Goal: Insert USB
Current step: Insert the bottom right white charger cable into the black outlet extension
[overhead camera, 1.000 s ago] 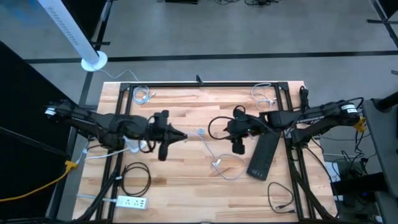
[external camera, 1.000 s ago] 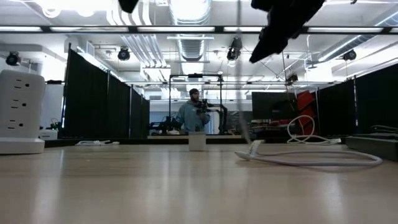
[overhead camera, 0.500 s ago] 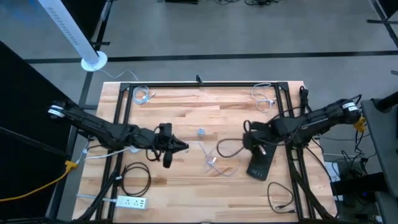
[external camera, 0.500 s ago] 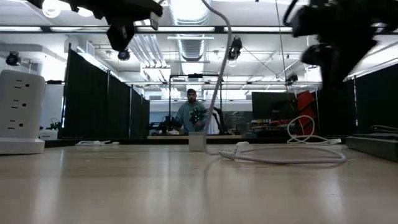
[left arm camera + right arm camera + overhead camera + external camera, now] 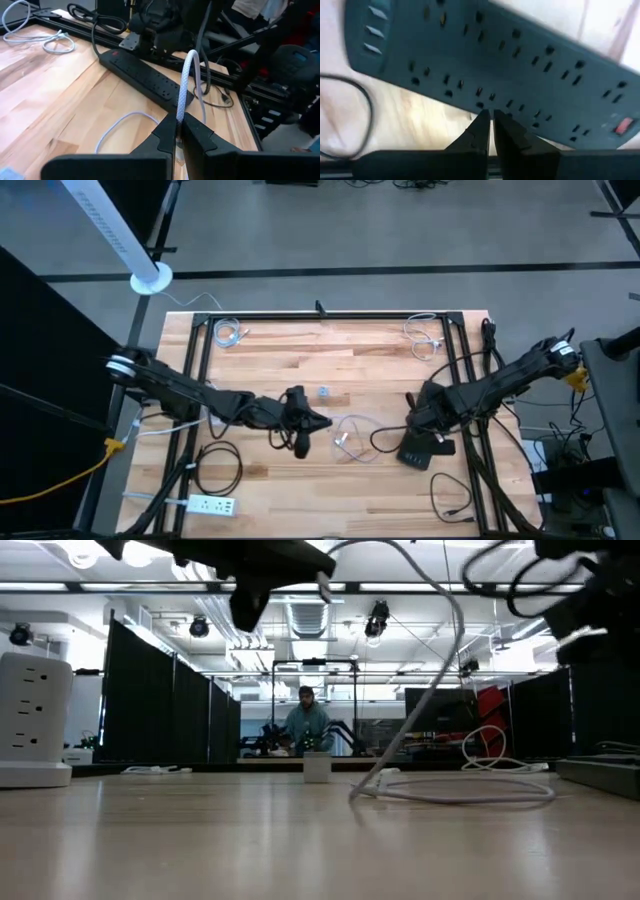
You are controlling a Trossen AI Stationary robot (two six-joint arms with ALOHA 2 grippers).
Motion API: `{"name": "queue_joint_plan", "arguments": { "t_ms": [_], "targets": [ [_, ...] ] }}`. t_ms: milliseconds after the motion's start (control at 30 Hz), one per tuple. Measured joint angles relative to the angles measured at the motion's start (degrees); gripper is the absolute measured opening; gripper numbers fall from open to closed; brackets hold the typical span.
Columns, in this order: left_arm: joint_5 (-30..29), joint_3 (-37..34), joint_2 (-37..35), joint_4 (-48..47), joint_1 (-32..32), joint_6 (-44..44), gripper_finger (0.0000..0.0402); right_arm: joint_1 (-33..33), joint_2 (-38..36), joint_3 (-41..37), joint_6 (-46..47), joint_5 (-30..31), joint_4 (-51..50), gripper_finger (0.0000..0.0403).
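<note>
The USB cable (image 5: 185,95), a white braided lead, is pinched between the closed fingers of the left gripper (image 5: 176,131) a little way back from its end, and from there it rises and arcs away toward the black power strip (image 5: 145,75); in the low view the same cable (image 5: 420,710) hangs down from the raised arm to the coil resting on the wooden table (image 5: 270,370). Gripping it near the free end probably gives the arm control over where the plug points, though the plug itself cannot be made out in any view. From above, the left gripper (image 5: 308,423) sits near the table's middle, just beside the loose loops of white cable (image 5: 352,436). The right gripper (image 5: 424,430) is over the near end of the power strip (image 5: 418,448) at the table's right side, its fingers (image 5: 481,131) drawn together on nothing, tips close above the strip's face (image 5: 485,65), likely to steady it or press it down. A small white adapter block (image 5: 317,767) stands farther back, and a white outlet tower (image 5: 33,715) sits at the table's left edge.
</note>
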Motion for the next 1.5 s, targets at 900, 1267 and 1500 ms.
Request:
{"name": "queue_joint_plan", "arguments": {
  "t_ms": [900, 1267, 1500],
  "targets": [
    [-8.8, 6.7, 3.8, -0.5, -6.6, -4.9, 0.0, -9.9, 1.5, -7.3, -9.0, 6.0, 24.9, 0.0],
    [-14.9, 8.9, 3.8, -0.4, -9.8, -4.7, 0.0, -22.0, 2.1, -7.5, -14.9, 6.5, 30.3, 0.0],
    [-11.9, 8.9, 4.2, 0.7, -7.7, 0.3, 0.0, -25.8, 4.5, -5.9, -19.4, 6.5, 34.5, 0.0]
  ]
}}
